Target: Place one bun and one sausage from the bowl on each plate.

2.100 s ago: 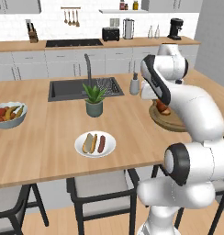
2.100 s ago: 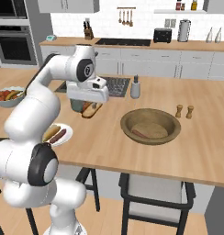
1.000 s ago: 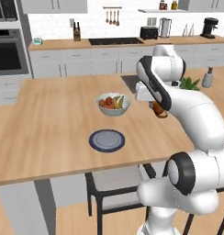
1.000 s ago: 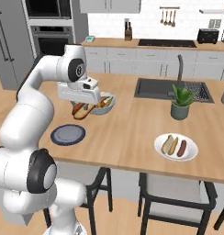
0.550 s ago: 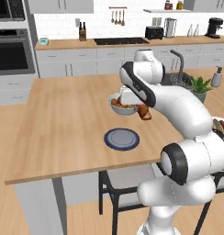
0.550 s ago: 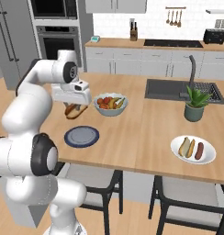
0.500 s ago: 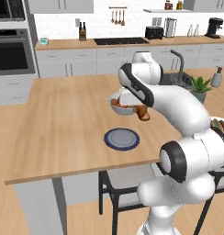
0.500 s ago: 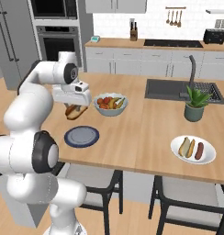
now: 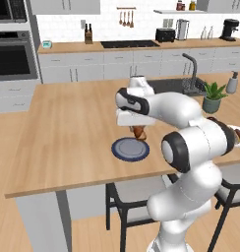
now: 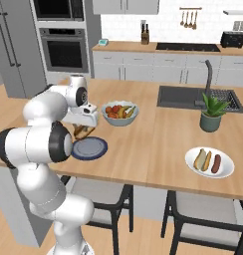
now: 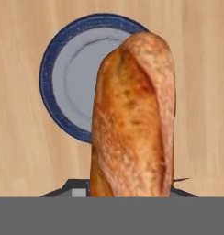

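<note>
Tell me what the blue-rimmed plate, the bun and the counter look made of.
Blue-rimmed plate: probably glazed ceramic, smooth grey centre, dark blue rim. Bun: baked bread, rough golden-brown crust, held by the gripper. Counter: light wood or wood-look laminate, fine grain lines, matte.

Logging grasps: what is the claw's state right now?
Claw: closed on the bun, held just above the blue-rimmed plate.

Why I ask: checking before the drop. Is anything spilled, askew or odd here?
Nothing stands out. The pincer holds the golden-brown bun over the blue-rimmed grey plate, which is bare. The white plate already carries a bun and a sausage, neatly.
</note>
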Robot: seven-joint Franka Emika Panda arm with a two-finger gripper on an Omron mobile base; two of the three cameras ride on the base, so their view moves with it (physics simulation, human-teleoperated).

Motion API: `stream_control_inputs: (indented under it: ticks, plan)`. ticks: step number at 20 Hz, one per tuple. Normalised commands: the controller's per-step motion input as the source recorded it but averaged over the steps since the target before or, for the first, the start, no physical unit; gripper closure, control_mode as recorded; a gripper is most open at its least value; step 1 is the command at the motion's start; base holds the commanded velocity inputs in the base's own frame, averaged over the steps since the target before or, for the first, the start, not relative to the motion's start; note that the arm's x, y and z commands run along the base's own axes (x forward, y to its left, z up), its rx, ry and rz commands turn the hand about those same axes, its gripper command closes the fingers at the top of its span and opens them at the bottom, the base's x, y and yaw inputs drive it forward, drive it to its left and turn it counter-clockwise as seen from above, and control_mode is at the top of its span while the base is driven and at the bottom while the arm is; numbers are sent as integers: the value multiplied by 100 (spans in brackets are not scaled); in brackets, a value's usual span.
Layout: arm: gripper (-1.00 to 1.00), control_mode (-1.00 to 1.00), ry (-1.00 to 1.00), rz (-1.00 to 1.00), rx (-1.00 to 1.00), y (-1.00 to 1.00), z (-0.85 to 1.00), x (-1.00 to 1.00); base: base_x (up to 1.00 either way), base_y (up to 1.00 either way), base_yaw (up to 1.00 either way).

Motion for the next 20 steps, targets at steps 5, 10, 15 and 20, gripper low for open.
stream_control_inputs:
  ticks: [5, 10, 15, 20]
  plan:
    - [100, -100, 5, 0, 0, 31, -75, 76, 0, 0, 0]
    - [100, -100, 8, 0, 1, 25, -69, 49, 0, 0, 0]
    - [100, -100, 8, 0, 5, 0, -54, 1, 0, 0, 0]
    - [-100, -100, 3, 0, 3, 0, -51, -5, 0, 0, 0]
